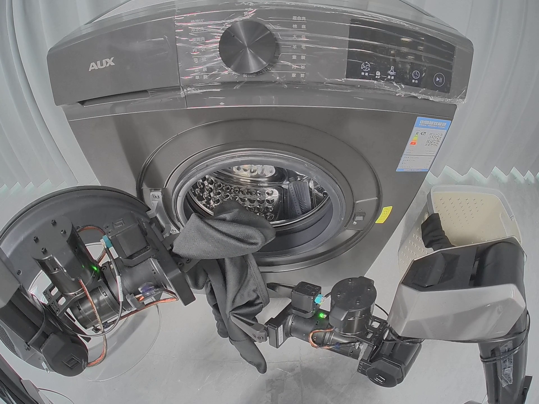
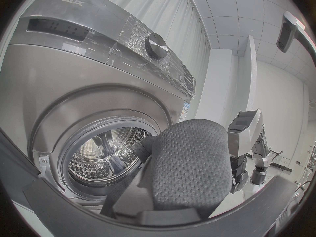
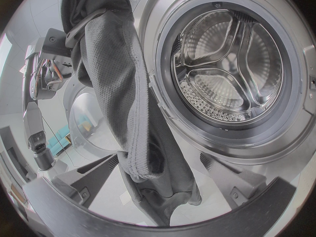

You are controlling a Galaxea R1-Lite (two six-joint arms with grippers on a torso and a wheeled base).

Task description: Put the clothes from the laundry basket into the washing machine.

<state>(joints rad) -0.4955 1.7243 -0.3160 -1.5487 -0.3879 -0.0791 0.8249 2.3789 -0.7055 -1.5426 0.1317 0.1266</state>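
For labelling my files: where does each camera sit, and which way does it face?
Head view: on the head, facing down at the washing machine; left hand and right hand show.
Left wrist view: on the left wrist, facing the drum; the dark garment drapes over its hand.
Right wrist view: on the right wrist, facing the drum; its open fingers show.
All three share the drum and the dark garment.

Drum mouth (image 1: 281, 194) open — dark garment (image 1: 227, 237) drapes its lower-left rim.
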